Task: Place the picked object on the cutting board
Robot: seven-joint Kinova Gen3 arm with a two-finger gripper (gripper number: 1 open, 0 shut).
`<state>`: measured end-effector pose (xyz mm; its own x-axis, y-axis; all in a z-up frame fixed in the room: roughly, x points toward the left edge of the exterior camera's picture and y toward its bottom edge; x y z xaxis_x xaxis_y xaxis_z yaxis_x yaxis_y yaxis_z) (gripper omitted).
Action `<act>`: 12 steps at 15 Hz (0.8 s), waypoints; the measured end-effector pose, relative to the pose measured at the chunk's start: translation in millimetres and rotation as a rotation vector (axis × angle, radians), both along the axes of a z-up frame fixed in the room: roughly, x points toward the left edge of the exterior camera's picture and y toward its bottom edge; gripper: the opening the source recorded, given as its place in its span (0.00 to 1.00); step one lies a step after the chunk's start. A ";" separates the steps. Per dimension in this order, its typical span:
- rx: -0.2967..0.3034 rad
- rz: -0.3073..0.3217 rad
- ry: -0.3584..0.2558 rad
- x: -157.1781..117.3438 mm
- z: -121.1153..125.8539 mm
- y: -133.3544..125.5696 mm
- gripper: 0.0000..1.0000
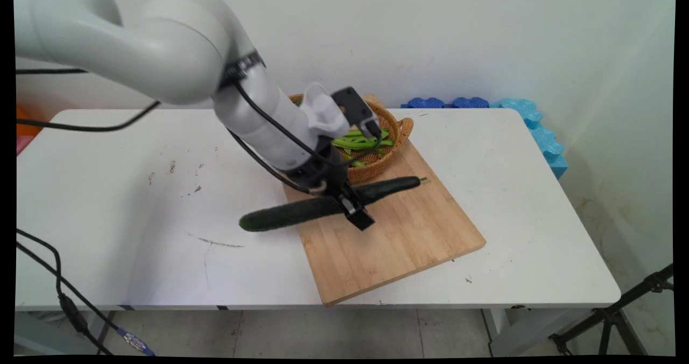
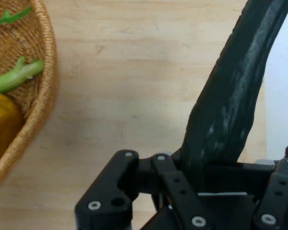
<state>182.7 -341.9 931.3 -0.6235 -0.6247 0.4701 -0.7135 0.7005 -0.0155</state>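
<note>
A long dark green cucumber [image 1: 280,217] lies slantwise over the left edge of a wooden cutting board [image 1: 398,240], its left end out over the white table. My gripper [image 1: 355,213] comes down on its middle and is shut on it. In the hand view the cucumber [image 2: 230,105] runs up from between my gripper [image 2: 221,189] fingers, over the board [image 2: 134,72]. I cannot tell whether the cucumber rests on the board or hangs just above it.
A woven basket [image 1: 401,130] with green beans [image 1: 358,140] stands at the board's far end, just behind the gripper. In the hand view the basket [image 2: 43,96] also holds something yellow [image 2: 0,129]. Blue foam pieces [image 1: 530,119] lie at the table's back right corner.
</note>
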 end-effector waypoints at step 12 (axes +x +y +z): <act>-0.007 -0.001 -0.044 -49.2 -65.4 -46.3 0.00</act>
<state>133.5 -388.2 865.9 -0.6439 -0.6210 0.4470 -0.7116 0.7007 -0.0515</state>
